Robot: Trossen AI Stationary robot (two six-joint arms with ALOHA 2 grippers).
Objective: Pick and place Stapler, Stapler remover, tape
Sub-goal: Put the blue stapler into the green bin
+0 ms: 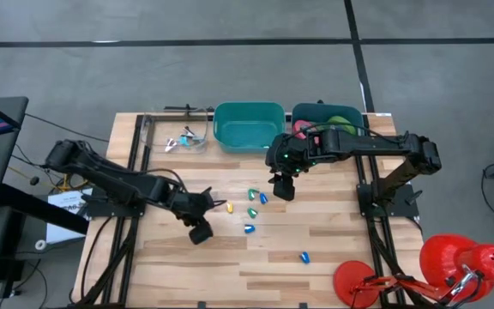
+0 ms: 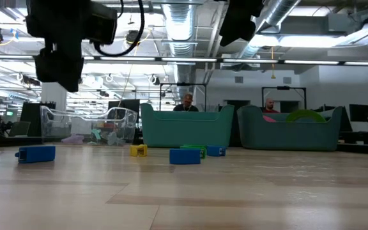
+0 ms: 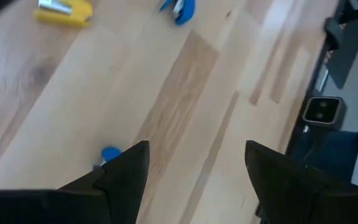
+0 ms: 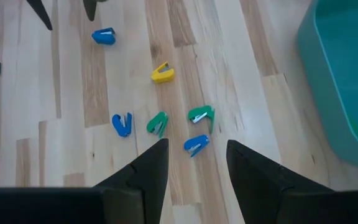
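Observation:
Several small coloured stapler and staple-remover pieces lie flat on the wooden table: yellow (image 1: 228, 207), green (image 1: 250, 195), blue (image 1: 263, 198), and a lone blue one (image 1: 304, 256) nearer the front. My left gripper (image 1: 200, 230) hovers open to the left of them, with a blue piece (image 3: 109, 154) beside its finger. My right gripper (image 1: 283, 187) is open just to the right of the cluster and above it, and a blue piece (image 4: 196, 144) shows ahead of its fingers. Tape rolls, pink-red (image 1: 301, 129) and green (image 1: 339, 120), lie in the right teal bin (image 1: 360, 114).
An empty-looking teal bin (image 1: 249, 126) sits at the far edge, with a clear container (image 1: 148, 137) holding small items to its left. Red objects (image 1: 466, 262) stand off the table's near right corner. Bare wood stretches along the near side. People show in the room behind (image 2: 187, 102).

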